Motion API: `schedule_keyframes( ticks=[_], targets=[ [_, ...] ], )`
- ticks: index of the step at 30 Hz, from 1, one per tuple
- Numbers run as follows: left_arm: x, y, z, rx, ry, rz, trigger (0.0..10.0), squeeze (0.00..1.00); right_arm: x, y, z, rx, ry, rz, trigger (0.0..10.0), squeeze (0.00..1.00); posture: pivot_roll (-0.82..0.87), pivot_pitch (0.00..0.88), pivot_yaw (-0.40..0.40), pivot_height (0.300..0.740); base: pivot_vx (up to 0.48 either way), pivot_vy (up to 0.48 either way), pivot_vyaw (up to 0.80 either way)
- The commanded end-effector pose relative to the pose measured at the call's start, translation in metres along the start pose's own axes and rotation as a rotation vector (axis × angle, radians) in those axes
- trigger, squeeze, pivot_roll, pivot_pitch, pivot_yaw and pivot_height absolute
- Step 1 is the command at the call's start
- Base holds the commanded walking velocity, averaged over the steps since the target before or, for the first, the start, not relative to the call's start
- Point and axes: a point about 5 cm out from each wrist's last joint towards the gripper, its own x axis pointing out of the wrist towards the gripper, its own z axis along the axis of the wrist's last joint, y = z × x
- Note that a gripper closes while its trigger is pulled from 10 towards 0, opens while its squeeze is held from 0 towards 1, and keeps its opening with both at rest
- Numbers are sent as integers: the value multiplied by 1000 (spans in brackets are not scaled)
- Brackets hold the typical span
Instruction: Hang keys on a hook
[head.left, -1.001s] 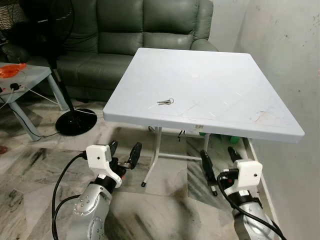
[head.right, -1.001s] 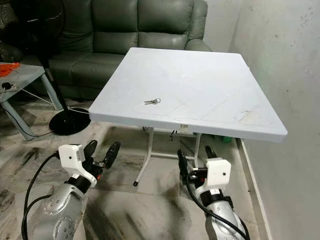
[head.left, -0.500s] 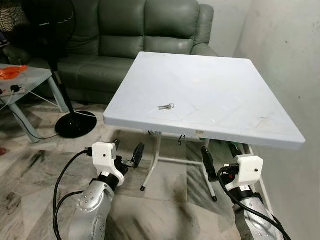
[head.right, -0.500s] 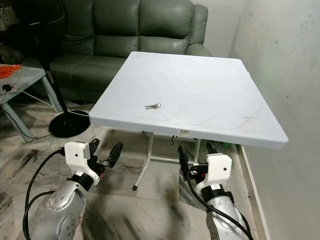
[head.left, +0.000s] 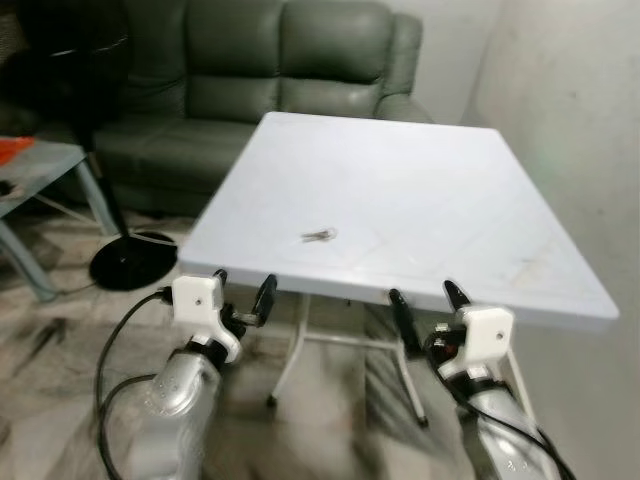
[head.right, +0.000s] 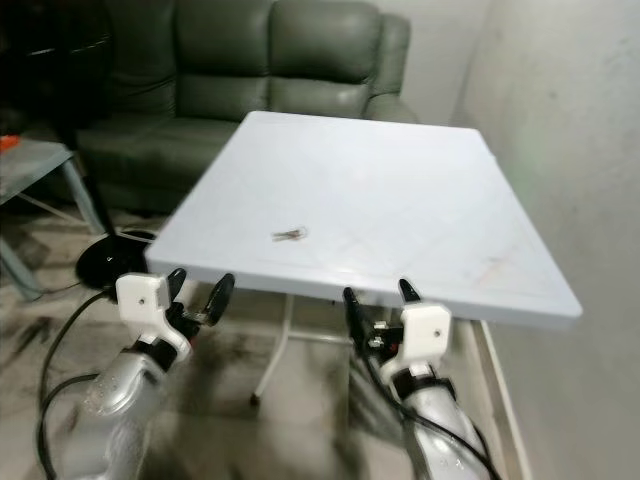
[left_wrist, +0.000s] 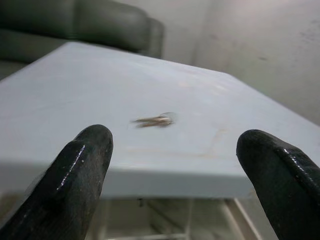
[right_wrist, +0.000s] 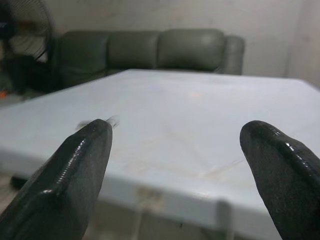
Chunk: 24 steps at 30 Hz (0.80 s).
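Observation:
A small bunch of keys (head.left: 319, 236) lies on the white folding table (head.left: 420, 190), near its front edge and left of centre. The left wrist view catches the same keys (left_wrist: 154, 120), blurred, ahead on the tabletop. My left gripper (head.left: 243, 291) is open, held above the table's height, just in front of its front edge, left of the keys. My right gripper (head.left: 427, 303) is open too, above and in front of the front edge further right. Nothing is between either pair of fingers. No hook can be made out.
A dark green sofa (head.left: 250, 70) stands behind the table. A black fan base (head.left: 132, 260) rests on the floor to the left, beside a pale side table (head.left: 40, 180). A white wall (head.left: 570, 110) runs close along the table's right side.
The camera has come closer to the table and the picture is blurred. Both grippers have risen a little and moved closer to the table's front edge. The keys have not moved.

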Motion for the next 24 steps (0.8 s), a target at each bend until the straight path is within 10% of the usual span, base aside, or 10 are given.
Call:
schedule_keyframes(
  ticks=[1,24],
  targets=[
    [-2,11,6,24,-9,36,10000,0,5,9,4,23,-24,29,10000,0,8,0,-20,740,442,0,0],
    [-1,8,6,14,-7,31,10000,0,6,11,2,16,-13,43,10000,0,14,0,-22,740,442,0,0]
  ],
)
